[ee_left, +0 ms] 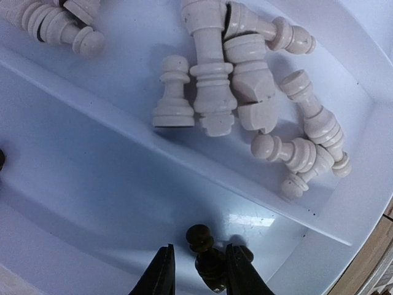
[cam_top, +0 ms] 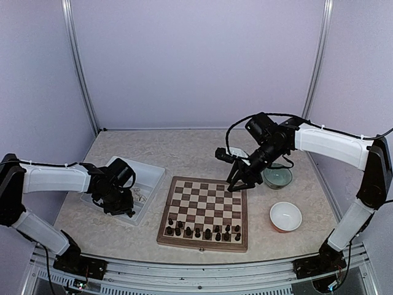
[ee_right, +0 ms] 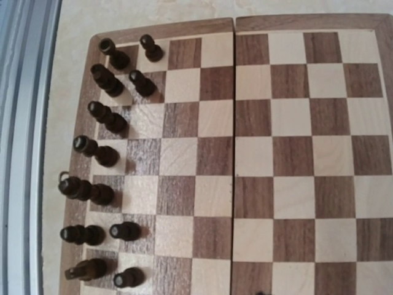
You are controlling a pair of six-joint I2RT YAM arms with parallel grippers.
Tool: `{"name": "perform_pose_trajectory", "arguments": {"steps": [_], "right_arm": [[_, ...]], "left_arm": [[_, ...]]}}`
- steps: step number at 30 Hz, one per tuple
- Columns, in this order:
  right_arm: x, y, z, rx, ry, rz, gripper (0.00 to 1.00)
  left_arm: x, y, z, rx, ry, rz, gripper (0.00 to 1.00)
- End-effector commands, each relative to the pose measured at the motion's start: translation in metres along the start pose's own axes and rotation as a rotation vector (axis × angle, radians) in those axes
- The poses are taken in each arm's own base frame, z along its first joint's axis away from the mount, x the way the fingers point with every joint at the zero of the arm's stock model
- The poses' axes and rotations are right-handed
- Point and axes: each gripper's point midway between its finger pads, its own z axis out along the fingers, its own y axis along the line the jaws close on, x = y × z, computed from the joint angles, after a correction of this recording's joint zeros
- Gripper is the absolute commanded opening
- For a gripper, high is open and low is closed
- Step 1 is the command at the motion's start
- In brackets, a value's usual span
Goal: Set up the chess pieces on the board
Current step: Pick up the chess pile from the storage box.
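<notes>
**Auditor:** Step in hand?

**Inspector:** Picking the small dark brown wooden pawn out of the white plastic tray. Advise centring on its stem, closing squarely and lifting straight.

**Auditor:** Left claw?

**Inspector:** Narrowly spread astride that pawn. One finger appears to touch it. Firm pinch not established.

Glossy white plastic tray, smooth turned-wood chess pieces, matt grainy wooden board.

You're looking at a lab test cell: plain pale wall panels framed by aluminium posts, a marbled table, and a metal rail carrying the left arm and right arm.
</notes>
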Motion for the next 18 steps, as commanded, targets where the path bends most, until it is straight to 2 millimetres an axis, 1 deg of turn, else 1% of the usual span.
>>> {"name": "perform_pose_trajectory", "arguments": {"steps": [1,3,6,8,9,11,13,15,18], "right_arm": [[-0.004,0.0,-0.004,-0.006,-0.029,-0.005,0.4],[-0.004,0.0,-0.003,-0.007,-0.028,-0.005,0.41],[-0.004,0.0,-0.004,-0.009,-0.028,-0.003,0.41],[-0.003,0.002,-0.004,-0.012,-0.026,0.0,0.41],[-0.002,0.002,-0.003,-0.012,-0.026,0.0,0.41],[-0.002,0.002,-0.003,-0.01,-0.026,-0.001,0.41],[-0.002,0.001,-0.003,-0.011,-0.027,-0.002,0.41],[-0.005,-0.001,-0.003,-0.011,-0.03,-0.004,0.41],[-0.012,-0.004,-0.004,-0.009,-0.045,-0.008,0.4]], "left_arm": [[-0.008,-0.007,0.005,0.014,0.004,-0.009,0.29],[-0.004,-0.005,0.011,0.001,0.027,-0.005,0.26],[0.004,-0.001,0.015,-0.018,0.065,-0.003,0.23],[0.01,0.001,0.016,-0.025,0.088,-0.003,0.21],[0.012,0.002,0.015,-0.023,0.094,-0.001,0.17],[0.012,0.001,0.011,-0.014,0.086,0.005,0.13],[0.005,-0.004,0.006,0.004,0.058,0.021,0.1],[-0.006,-0.012,-0.003,0.03,0.01,0.048,0.06],[-0.03,-0.027,-0.025,0.063,-0.104,0.09,0.03]]}}
